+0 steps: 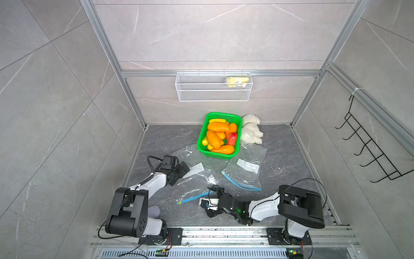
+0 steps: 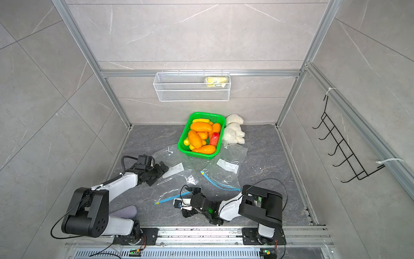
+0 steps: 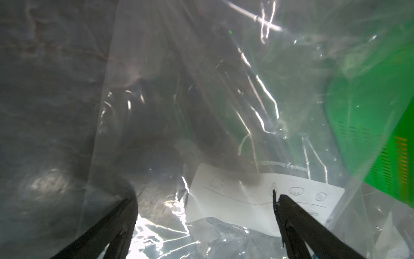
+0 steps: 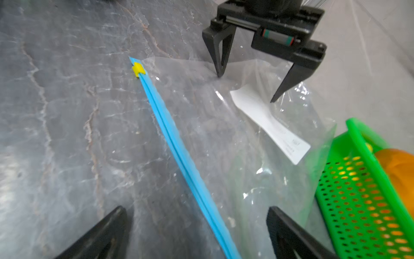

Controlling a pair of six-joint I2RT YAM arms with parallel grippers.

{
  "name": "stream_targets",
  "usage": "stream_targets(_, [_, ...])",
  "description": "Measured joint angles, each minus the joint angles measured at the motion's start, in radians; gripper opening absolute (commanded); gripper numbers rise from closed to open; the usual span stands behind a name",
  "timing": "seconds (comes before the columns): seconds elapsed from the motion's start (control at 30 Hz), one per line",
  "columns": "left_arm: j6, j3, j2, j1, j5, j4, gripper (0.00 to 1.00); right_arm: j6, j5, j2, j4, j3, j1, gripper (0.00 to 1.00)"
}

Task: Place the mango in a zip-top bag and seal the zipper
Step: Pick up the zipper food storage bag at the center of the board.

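Several orange-yellow mangoes (image 1: pixel 218 126) (image 2: pixel 201 126) lie in a green basket (image 1: pixel 202 143) (image 4: pixel 358 201). In front of it a clear zip-top bag (image 1: pixel 199 181) (image 2: pixel 179 181) (image 4: pixel 224 134) lies flat. Its blue zipper (image 1: pixel 193 198) (image 4: pixel 179 157) faces the front, with a yellow slider (image 4: pixel 138 69) at the left end. My left gripper (image 1: pixel 182 173) (image 3: pixel 204 196) (image 4: pixel 246 89) is open, tips down on the bag beside its white label (image 3: pixel 246 201). My right gripper (image 1: pixel 208 201) (image 4: pixel 196 209) is open, straddling the zipper's right end. Neither holds anything.
A second clear bag (image 1: pixel 246 172) with a blue zipper (image 1: pixel 239 183) lies right of the first. A white plush toy (image 1: pixel 251 130) sits beside the basket. On the back wall hangs a wire shelf (image 1: pixel 214 94); a black hook rack (image 1: pixel 369 152) hangs at the right.
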Motion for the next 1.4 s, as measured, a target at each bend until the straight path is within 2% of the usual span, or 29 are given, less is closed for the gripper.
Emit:
stream_targets(0.17, [0.0, 0.018, 0.049, 0.005, 0.05, 0.072, 1.0, -0.069, 0.026, 0.015, -0.05, 0.08, -0.016, 0.9])
stream_targets(0.5, [0.0, 0.027, 0.091, 0.014, 0.105, 0.148, 1.0, -0.135, 0.019, 0.05, -0.188, 0.138, -0.056, 0.89])
stream_targets(0.83, [0.006, 0.027, 0.097, 0.016, 0.123, 0.163, 1.0, -0.171, 0.021, 0.097, -0.239, 0.224, -0.076, 0.81])
stream_targets(1.07, [0.018, 0.027, 0.101, 0.019, 0.133, 0.166, 1.0, -0.203, 0.035, 0.122, -0.242, 0.231, -0.08, 0.83])
stream_targets(1.2, [0.025, 0.027, 0.105, 0.022, 0.144, 0.174, 1.0, -0.211, 0.016, 0.116, -0.242, 0.227, -0.083, 0.87])
stream_targets(1.3, [0.027, 0.027, 0.108, 0.024, 0.149, 0.18, 1.0, -0.224, -0.003, 0.103, -0.235, 0.211, -0.083, 0.94])
stream_targets(1.4, [0.028, 0.028, 0.111, 0.024, 0.15, 0.185, 1.0, -0.237, -0.003, 0.102, -0.222, 0.208, -0.084, 0.91])
